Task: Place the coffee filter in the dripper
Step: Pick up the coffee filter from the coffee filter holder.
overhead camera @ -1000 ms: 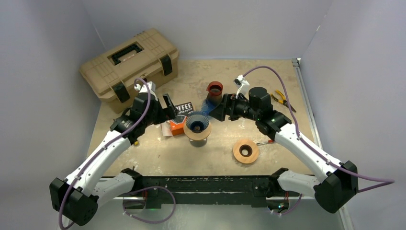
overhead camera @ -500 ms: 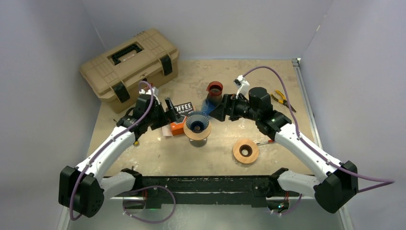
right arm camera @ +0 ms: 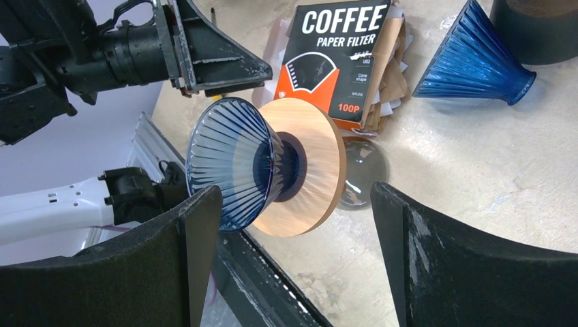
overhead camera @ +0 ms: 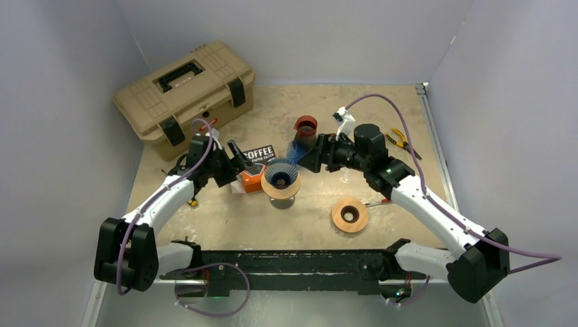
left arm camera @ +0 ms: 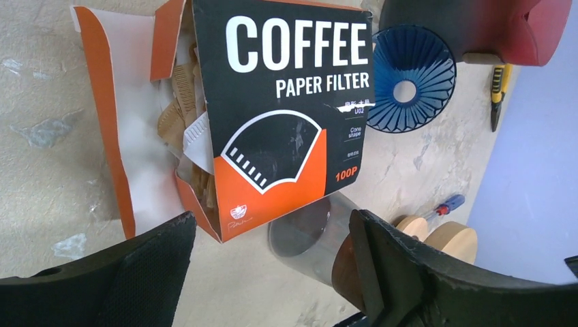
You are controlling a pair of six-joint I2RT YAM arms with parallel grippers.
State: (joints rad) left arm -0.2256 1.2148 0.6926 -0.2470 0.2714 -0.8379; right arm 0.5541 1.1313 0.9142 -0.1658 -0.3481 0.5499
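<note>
Both sets of my jaws stand wide, holding nothing: my left gripper (left arm camera: pixel 270 225) faces the coffee filter box (left arm camera: pixel 293 102), my right gripper (right arm camera: pixel 296 194) the blue dripper (right arm camera: pixel 228 160).

Light is even and diffuse from above, bright, no hard shadows, just soft shade beside the toolbox (overhead camera: pixel 184 88). Top view sharp, walls slightly bluish. Left wrist: filter box (left arm camera: pixel 286 102) print crisp, left gripper fingers (left arm camera: pixel 136 272) dark and soft. Right wrist: mild wide-angle stretch at edges, faint sheen on glass carafe (right arm camera: pixel 364 170).
</note>
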